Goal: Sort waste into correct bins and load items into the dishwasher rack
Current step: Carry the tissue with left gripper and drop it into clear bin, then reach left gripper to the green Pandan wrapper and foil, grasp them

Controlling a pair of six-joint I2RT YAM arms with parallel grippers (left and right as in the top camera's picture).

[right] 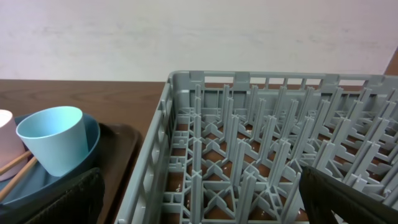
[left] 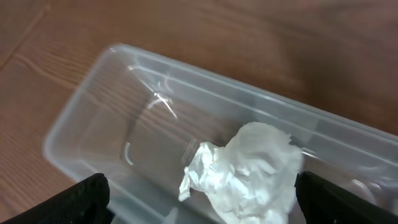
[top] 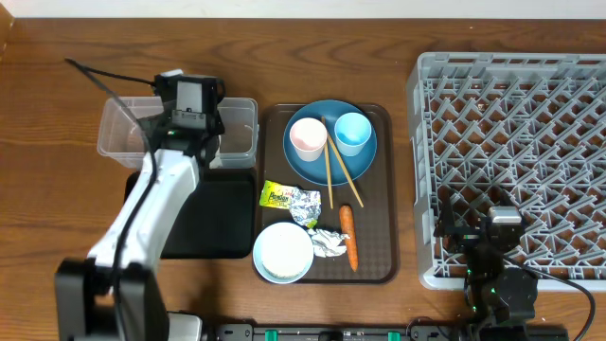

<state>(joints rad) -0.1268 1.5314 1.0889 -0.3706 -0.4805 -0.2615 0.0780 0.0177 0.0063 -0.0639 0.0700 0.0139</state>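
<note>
Brown wooden tabletop [top: 47,189] carries everything. At far left the left pincer [left: 202,202] hangs, fingers spread, over the clear tub [left: 87,124]. In it lies a crumpled white paper wad [left: 249,165], creased and glossy. It looks feather-light, soft and crushable, best pinched across its bulk. The right pincer [right: 199,202] gapes empty at the grey dishwasher rack [right: 249,118].

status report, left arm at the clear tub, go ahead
Left gripper open above clear tub, white paper wad lying inside. Right gripper open over dishwasher rack. Carrot and wrapper wad on brown tray; nothing in the way.
</note>
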